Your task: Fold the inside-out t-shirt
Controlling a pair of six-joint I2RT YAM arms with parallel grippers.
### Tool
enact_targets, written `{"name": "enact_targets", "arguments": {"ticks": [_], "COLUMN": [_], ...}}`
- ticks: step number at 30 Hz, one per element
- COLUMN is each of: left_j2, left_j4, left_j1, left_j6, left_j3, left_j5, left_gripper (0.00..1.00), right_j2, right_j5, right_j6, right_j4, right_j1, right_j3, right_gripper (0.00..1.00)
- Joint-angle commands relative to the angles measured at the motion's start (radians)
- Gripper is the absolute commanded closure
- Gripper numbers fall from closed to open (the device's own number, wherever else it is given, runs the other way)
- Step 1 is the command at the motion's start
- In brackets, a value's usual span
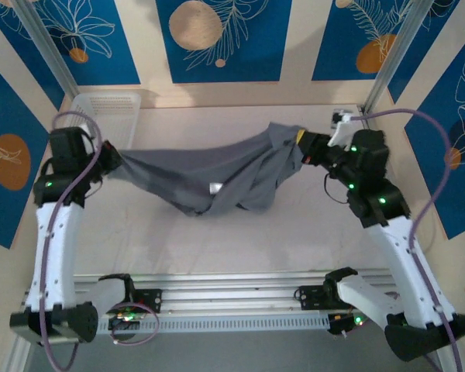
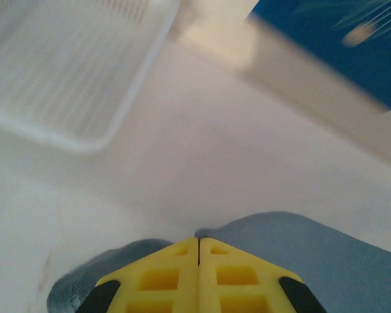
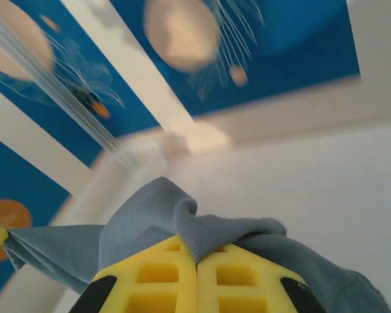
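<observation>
The inside-out t-shirt point(image 1: 209, 174), plain slate grey, hangs stretched between my two grippers above the table and sags in the middle, where a small pale tag point(image 1: 215, 187) shows. My left gripper point(image 1: 115, 160) is shut on its left end. In the left wrist view the yellow fingers point(image 2: 163, 274) are pressed together, with grey cloth point(image 2: 319, 254) spreading out from under the tips. My right gripper point(image 1: 296, 147) is shut on the right end. In the right wrist view a fold of the t-shirt point(image 3: 156, 215) bunches out from between the closed fingers point(image 3: 241, 277).
A white basket point(image 1: 105, 108) stands at the back left corner, just behind my left gripper, and is seen again as the basket point(image 2: 72, 72) in the left wrist view. Metal frame posts point(image 1: 387, 62) rise at the back corners. The pale table point(image 1: 217, 240) lies under the shirt.
</observation>
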Motion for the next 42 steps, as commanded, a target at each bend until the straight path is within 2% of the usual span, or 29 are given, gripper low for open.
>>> {"name": "enact_targets", "arguments": {"ticks": [1, 5, 8, 11, 14, 17, 21, 22, 24, 25, 28, 31, 34, 36, 42], "left_j2": [-0.068, -0.071, -0.032, 0.054, 0.178, 0.340, 0.569, 0.613, 0.691, 0.700, 0.647, 0.527, 0.382, 0.285, 0.159], "left_j4": [-0.012, 0.045, 0.068, 0.081, 0.157, 0.254, 0.385, 0.399, 0.401, 0.398, 0.405, 0.339, 0.238, 0.216, 0.207], "left_j1": [0.004, 0.004, 0.004, 0.005, 0.002, -0.022, -0.079, -0.089, -0.103, -0.105, -0.117, -0.149, -0.215, -0.293, -0.507], "left_j6": [0.029, 0.019, 0.022, 0.020, 0.006, 0.018, 0.080, 0.093, 0.103, 0.097, 0.070, 0.031, -0.054, -0.140, -0.395], "left_j3": [0.151, 0.277, 0.307, 0.297, 0.248, 0.202, 0.193, 0.206, 0.244, 0.249, 0.192, 0.079, -0.077, -0.220, -0.528], "left_j5": [0.028, 0.064, 0.044, 0.015, 0.030, 0.025, 0.028, 0.037, 0.066, 0.080, 0.115, 0.112, 0.059, 0.042, 0.070], "left_gripper": [1.00, 1.00, 1.00, 1.00, 1.00, 1.00, 1.00, 0.95, 0.72, 0.67, 0.54, 0.51, 0.51, 0.54, 0.64], "right_j2": [-0.058, -0.065, -0.059, -0.008, 0.094, 0.189, 0.305, 0.333, 0.403, 0.431, 0.502, 0.516, 0.494, 0.480, 0.484], "right_j5": [-0.030, -0.064, -0.025, 0.060, 0.067, -0.007, -0.162, -0.177, -0.197, -0.201, -0.240, -0.271, -0.264, -0.257, -0.271], "right_j6": [-0.076, -0.102, -0.110, -0.097, -0.065, -0.011, 0.098, 0.112, 0.131, 0.140, 0.160, 0.171, 0.179, 0.183, 0.183], "right_j4": [0.106, 0.126, 0.088, -0.049, -0.217, -0.272, -0.167, -0.149, -0.107, -0.101, -0.089, -0.068, -0.049, -0.041, -0.041], "right_j1": [-0.004, -0.003, -0.003, -0.011, -0.055, -0.129, -0.215, -0.224, -0.230, -0.234, -0.243, -0.243, -0.243, -0.243, -0.241], "right_j3": [0.104, 0.185, 0.212, 0.247, 0.268, 0.183, -0.028, -0.059, -0.117, -0.133, -0.175, -0.219, -0.257, -0.274, -0.270], "right_gripper": [1.00, 1.00, 1.00, 1.00, 1.00, 1.00, 1.00, 1.00, 1.00, 1.00, 1.00, 1.00, 1.00, 1.00, 1.00]}}
